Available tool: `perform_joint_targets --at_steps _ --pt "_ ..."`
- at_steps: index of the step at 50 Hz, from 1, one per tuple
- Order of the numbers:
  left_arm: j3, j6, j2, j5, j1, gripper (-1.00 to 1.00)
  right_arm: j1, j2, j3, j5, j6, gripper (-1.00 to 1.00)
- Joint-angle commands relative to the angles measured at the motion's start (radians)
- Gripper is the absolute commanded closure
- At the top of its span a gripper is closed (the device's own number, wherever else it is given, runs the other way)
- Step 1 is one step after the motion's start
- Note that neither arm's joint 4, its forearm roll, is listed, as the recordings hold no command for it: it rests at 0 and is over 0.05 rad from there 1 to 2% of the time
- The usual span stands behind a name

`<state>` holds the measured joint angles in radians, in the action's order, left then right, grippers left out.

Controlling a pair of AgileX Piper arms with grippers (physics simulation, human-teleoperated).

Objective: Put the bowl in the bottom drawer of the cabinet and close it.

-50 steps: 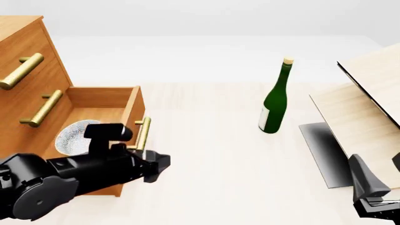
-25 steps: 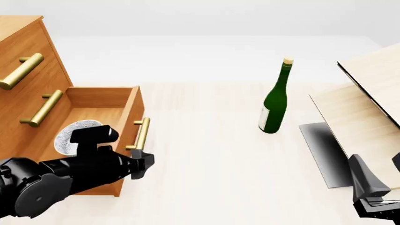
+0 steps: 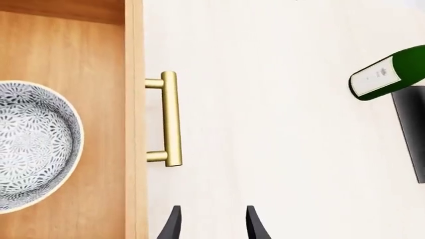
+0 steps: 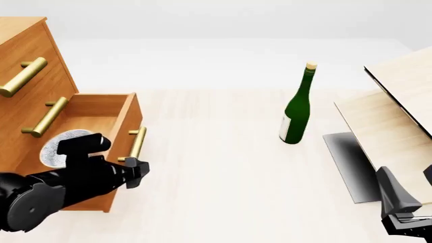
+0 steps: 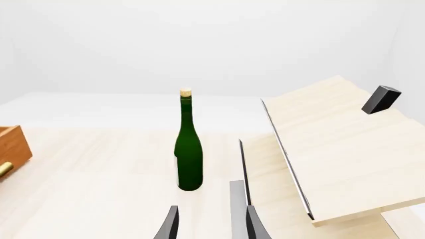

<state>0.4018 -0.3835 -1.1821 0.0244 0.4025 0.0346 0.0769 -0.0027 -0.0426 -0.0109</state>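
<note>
1. Bowl (image 4: 59, 147) sits inside the open bottom drawer (image 4: 125, 132).
2. Your left end effector (image 3: 211, 223), parted and empty, faces the drawer front beside the handle (image 3: 170, 118); push toward the cabinet (image 4: 30, 76).
3. Your right end effector (image 5: 210, 223), parted and empty, is far off.

The bowl (image 4: 59, 147) lies in the bottom drawer (image 4: 125, 132), far left of the bottle (image 4: 296, 109).

Simulated test scene (plain white backdrop): bare table (image 4: 223, 167), cabinet (image 4: 27, 61).

- Bare table (image 4: 216, 167) lies open between the bottom drawer (image 4: 125, 136) and the green bottle (image 4: 296, 114).
- Pale wood panels (image 4: 391, 121) crowd the right side, near the bottle.
</note>
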Motion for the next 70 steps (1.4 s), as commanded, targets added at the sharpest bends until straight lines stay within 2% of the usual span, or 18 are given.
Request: perform_joint_targets --at_steps 1,10,16,17,29,70 --pt "-0.02 0.034 -0.002 0.01 -0.068 -1.0 0.0 0.0 0.0 0.0 0.0 -1.0" --pt "-0.037 0.056 0.008 0.005 -0.102 -1.0 0.0 -0.001 0.0 0.001 0.0 -1.0" --pt "-0.055 0.084 0.029 0.005 -0.151 -1.0 0.0 0.0 0.0 0.0 0.0 -1.0" --pt "-0.064 0.1 0.034 0.005 -0.182 -1.0 0.0 0.0 0.0 0.0 0.0 -1.0" --pt "-0.083 0.144 0.05 -0.007 -0.267 -1.0 0.0 0.0 0.0 0.0 0.0 -1.0" --pt "-0.106 0.194 0.0 -0.087 -0.444 -1.0 0.0 0.0 0.0 0.0 0.0 -1.0"
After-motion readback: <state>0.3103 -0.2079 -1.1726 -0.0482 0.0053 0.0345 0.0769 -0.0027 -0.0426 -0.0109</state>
